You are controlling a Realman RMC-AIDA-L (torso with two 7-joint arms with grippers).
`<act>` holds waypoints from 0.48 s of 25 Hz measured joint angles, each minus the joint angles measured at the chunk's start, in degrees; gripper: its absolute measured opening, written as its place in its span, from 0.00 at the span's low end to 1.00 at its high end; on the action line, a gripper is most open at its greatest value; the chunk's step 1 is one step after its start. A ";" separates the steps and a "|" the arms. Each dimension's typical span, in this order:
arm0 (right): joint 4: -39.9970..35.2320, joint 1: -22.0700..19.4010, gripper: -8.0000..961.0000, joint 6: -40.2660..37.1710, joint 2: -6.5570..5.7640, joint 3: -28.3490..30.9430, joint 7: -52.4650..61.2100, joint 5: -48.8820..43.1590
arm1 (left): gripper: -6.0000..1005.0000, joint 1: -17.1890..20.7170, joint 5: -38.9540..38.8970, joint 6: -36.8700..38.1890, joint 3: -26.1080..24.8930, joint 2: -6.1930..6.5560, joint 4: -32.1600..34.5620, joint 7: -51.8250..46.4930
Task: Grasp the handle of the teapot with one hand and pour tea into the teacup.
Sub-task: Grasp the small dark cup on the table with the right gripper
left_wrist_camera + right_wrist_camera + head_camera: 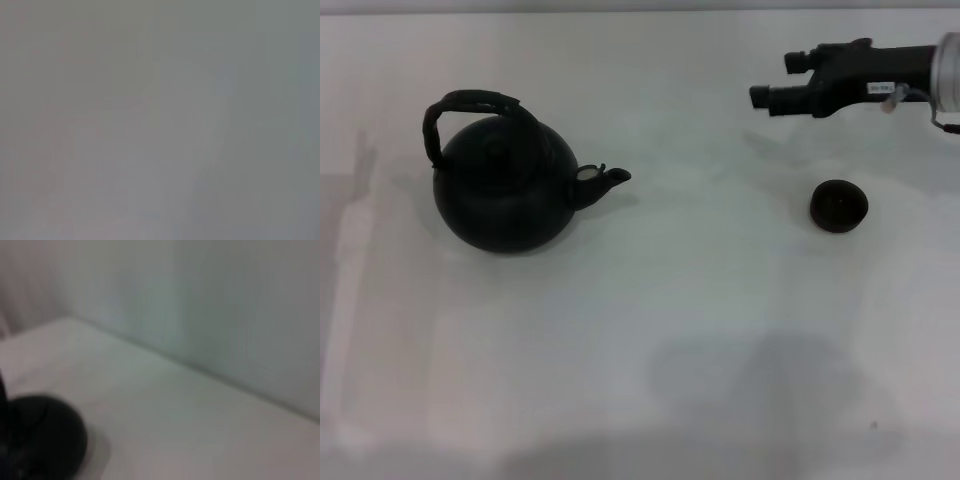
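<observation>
The black teapot (505, 190) stands on the white table at the left, with its stubby spout (608, 180) pointing right. Its arched handle (470, 105) loops over the top. The small dark teacup (838, 206) stands at the right, well apart from the pot. My right gripper (780, 80) hovers at the back right, behind and a little left of the teacup. Its fingers (767, 98) point left toward the teapot and are open and empty. A blurred dark round shape (45, 440) shows in the right wrist view; I cannot tell which object it is. My left gripper is out of view.
The white table (700, 330) stretches between the pot and the cup. A pale wall (225, 305) rises behind the table's far edge. The left wrist view shows only a flat grey surface (160, 120).
</observation>
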 joint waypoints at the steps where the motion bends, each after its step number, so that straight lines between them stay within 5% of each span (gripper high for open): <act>1: -2.01 0.55 0.81 0.22 -0.03 -1.72 3.45 -3.11 | 0.77 -0.01 -0.03 -0.03 0.00 -0.01 -0.03 0.00; 7: -16.44 1.13 0.81 4.39 0.04 -10.97 20.12 -19.05 | 0.77 -0.07 -0.19 -0.01 -0.06 -0.04 -0.10 0.00; 12: -20.77 2.82 0.80 9.41 0.12 -15.18 27.56 -25.25 | 0.77 -0.21 -0.23 -0.01 -0.16 -0.06 -0.10 0.00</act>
